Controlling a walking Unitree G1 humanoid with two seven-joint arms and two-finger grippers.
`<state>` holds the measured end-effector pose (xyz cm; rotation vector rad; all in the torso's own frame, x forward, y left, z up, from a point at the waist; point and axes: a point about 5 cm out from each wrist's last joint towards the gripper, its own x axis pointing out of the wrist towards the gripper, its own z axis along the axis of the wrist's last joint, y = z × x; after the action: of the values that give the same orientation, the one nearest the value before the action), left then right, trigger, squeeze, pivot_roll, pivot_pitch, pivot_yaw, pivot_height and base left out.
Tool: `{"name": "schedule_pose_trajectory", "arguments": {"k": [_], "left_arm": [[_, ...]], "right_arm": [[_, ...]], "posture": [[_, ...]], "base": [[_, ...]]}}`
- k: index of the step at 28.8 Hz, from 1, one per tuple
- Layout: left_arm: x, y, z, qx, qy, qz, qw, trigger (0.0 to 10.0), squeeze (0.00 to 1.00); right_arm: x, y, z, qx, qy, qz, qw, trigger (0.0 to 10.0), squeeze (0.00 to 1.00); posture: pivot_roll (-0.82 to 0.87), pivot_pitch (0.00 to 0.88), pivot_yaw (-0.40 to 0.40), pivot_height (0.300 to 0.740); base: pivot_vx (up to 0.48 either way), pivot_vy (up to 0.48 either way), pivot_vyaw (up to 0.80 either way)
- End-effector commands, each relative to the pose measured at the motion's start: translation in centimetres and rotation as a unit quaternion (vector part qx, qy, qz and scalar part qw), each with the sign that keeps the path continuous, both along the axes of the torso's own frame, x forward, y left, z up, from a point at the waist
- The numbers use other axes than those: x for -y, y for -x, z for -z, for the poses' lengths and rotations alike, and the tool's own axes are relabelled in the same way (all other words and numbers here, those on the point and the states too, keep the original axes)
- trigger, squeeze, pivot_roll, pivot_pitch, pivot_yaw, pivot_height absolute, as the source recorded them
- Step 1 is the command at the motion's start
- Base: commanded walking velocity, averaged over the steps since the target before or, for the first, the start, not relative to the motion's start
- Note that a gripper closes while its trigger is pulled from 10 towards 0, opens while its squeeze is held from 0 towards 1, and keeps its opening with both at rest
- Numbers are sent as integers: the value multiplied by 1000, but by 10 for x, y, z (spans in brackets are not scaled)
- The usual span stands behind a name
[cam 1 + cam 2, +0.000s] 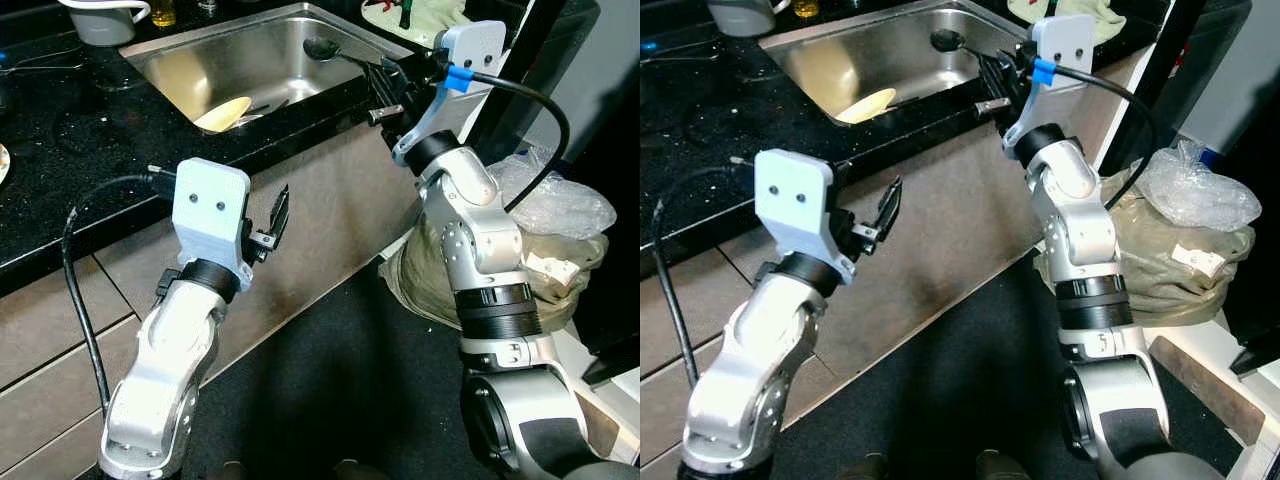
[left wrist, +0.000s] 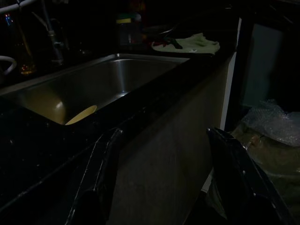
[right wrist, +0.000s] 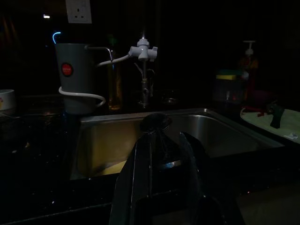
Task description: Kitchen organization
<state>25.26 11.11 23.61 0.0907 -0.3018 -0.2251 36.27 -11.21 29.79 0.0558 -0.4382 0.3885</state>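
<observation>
The ladle (image 1: pixel 330 50), a dark utensil with a round bowl, is being gripped by the right hand (image 1: pixel 385 85), whose two black fingers are closing on its handle; the bowl is sitting over the right end of the sink (image 1: pixel 200 50), at about 12 o'clock from the middle of the head view. In the right wrist view the ladle bowl (image 3: pixel 155 122) is standing just beyond the fingertips, above the steel basin. A pale yellow plate (image 1: pixel 222 113) is lying tilted against the sink's near wall, at 9 o'clock from the ladle and well apart from it. The sink is set into a black speckled worktop (image 1: pixel 60 150). At the worktop's far edge, around 11 o'clock, a grey water filter is standing with a white hose around it, and a tap (image 3: pixel 143 54) is standing beside it. A green cloth (image 2: pixel 194 43) is lying on the worktop at 1 o'clock, past the sink. The left hand (image 1: pixel 275 220) is hovering in front of the cabinet face below the worktop edge, at 7 o'clock from the sink, with its fingers (image 2: pixel 101 168) spread apart and gripping nothing. A crumpled plastic bag (image 1: pixel 555 200) is resting on a beige sack at 3 o'clock.
</observation>
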Motion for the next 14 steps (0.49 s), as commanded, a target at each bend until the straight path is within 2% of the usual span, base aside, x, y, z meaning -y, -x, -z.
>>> {"name": "schedule_pose_trajectory", "arguments": {"k": [1,5,14], "left_arm": [[0,2,-1,5,-5,1,1000,10000,0],[0,2,-1,7,-4,0,1000,10000,0],[-2,3,0,4,-7,-3,1000,10000,0]], "right_arm": [[1,0,-2,8,-4,0,1000,10000,0],[1,0,-2,8,-5,0,1000,10000,0],[3,0,-1,7,-6,3,1000,10000,0]], "posture": [[66,69,-72,740],[66,72,-72,740],[67,78,-69,740]], "base": [[345,0,0],[277,0,0],[375,0,0]]}}
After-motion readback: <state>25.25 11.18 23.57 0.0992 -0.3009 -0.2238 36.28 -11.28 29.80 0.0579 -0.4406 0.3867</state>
